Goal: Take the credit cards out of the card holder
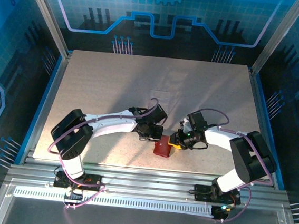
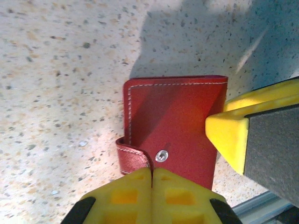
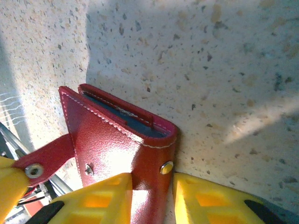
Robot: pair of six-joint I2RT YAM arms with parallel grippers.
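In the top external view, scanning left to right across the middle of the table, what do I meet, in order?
left gripper → card holder → right gripper

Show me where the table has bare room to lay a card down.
The far half of the table, behind both arms, is bare, as is the strip between the left arm and the left edge. It is crowded near the front centre, where both jaws clamp the card holder.
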